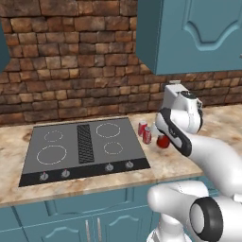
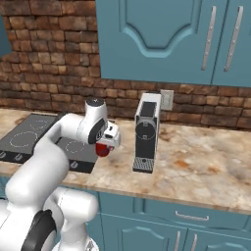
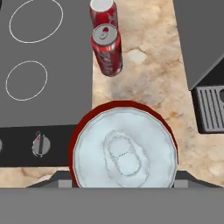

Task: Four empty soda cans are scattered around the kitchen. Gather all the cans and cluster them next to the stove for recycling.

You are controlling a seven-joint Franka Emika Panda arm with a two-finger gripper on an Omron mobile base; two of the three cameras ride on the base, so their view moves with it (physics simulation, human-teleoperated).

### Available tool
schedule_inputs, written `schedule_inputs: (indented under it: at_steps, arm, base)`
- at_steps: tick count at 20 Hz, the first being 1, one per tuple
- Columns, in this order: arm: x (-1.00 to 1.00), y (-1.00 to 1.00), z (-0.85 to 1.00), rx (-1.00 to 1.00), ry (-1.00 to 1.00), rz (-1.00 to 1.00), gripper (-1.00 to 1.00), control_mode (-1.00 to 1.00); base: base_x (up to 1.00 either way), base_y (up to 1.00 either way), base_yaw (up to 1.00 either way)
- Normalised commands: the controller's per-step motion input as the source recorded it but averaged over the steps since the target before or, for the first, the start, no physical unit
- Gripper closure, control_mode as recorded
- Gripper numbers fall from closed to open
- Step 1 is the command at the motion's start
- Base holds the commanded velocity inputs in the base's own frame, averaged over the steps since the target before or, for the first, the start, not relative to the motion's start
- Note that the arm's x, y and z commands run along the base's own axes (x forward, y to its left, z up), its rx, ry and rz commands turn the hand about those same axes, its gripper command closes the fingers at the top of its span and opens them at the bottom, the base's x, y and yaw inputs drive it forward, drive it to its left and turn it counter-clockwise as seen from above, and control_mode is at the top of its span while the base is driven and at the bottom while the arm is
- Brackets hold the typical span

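My gripper (image 3: 124, 181) is shut on a red soda can (image 3: 124, 151), whose silver top looms large in the hand view. I hold this can (image 1: 163, 141) upright just above the counter, to the right of the stove (image 1: 71, 151). From the other side the held can (image 2: 102, 149) shows under the gripper (image 2: 105, 146). Two more red soda cans (image 1: 142, 127) (image 1: 147, 135) stand close together by the stove's right edge. In the hand view the two cans (image 3: 103, 13) (image 3: 106, 50) lie beyond the held one, beside the black stove (image 3: 65, 65).
A tall grey coffee machine (image 2: 146, 132) stands on the counter to the right of the gripper; its drip tray (image 3: 210, 107) is near the held can. A brick wall and blue cabinets (image 1: 198, 33) rise behind. Marble counter (image 2: 196, 166) stretches further right.
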Motion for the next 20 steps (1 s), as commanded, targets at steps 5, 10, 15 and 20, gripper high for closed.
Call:
schedule_inputs:
  at_steps: [5, 10, 15, 20]
  arm:
    - [0.28, 0.0, -0.29, 0.0, 0.0, 0.0, 1.0, -1.0]
    - [0.35, 0.0, -0.32, 0.0, 0.0, 0.0, 1.0, -1.0]
    - [0.38, 0.0, -0.29, 0.0, -0.01, 0.0, 1.0, -1.0]
    - [0.41, 0.0, -0.17, 0.0, 0.0, 0.0, 1.0, -1.0]
  base:
    - [0.0, 0.0, 0.0]
    - [0.0, 0.0, 0.0]
    - [0.0, 0.0, 0.0]
    - [0.0, 0.0, 0.0]
